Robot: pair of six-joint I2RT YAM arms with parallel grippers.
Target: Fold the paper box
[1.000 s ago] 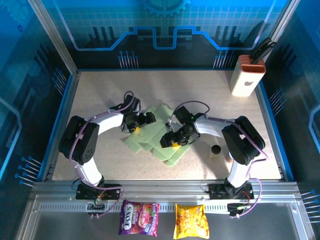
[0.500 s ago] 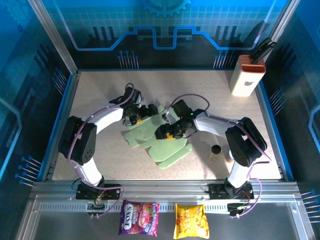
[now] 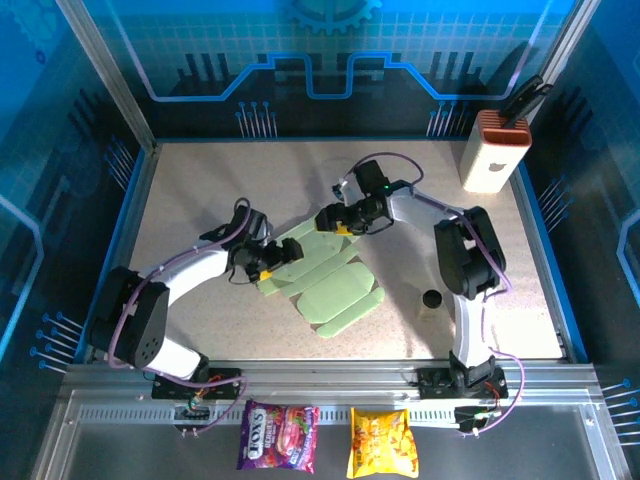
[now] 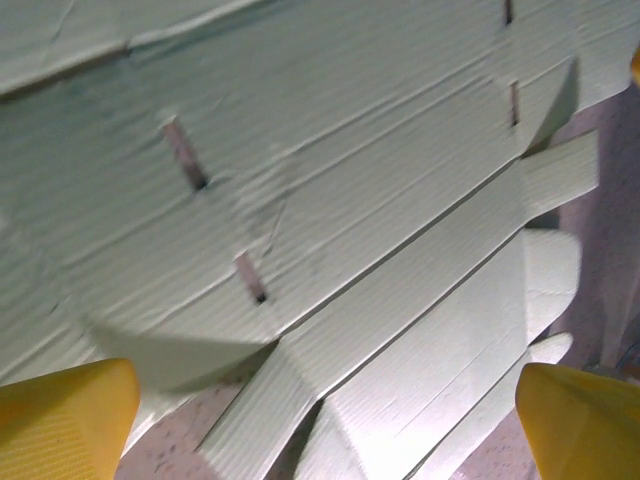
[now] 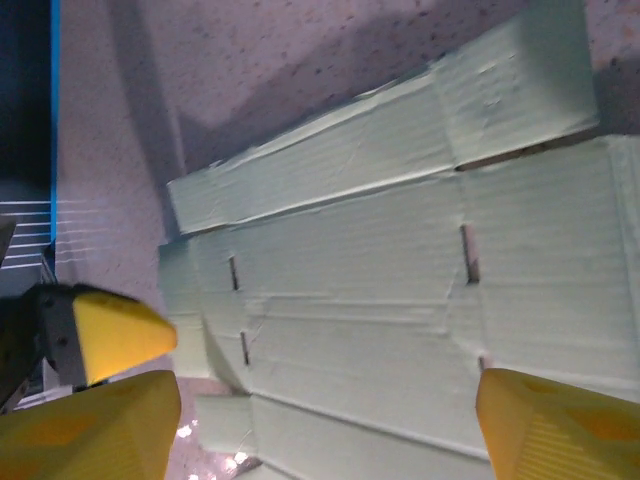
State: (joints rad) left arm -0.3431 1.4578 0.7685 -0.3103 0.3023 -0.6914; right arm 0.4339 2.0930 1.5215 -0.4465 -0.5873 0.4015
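Top external: paper box [image 3: 330, 282] lies flat, unfolded, mid-table. L gripper [image 3: 267, 264] at its left edge, R gripper [image 3: 331, 221] at far end; both spread wide, holding nothing.

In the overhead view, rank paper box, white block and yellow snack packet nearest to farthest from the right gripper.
1. paper box, mid-table, just beside the right gripper.
2. white block, far right corner.
3. yellow snack packet, near ledge in front of the table.
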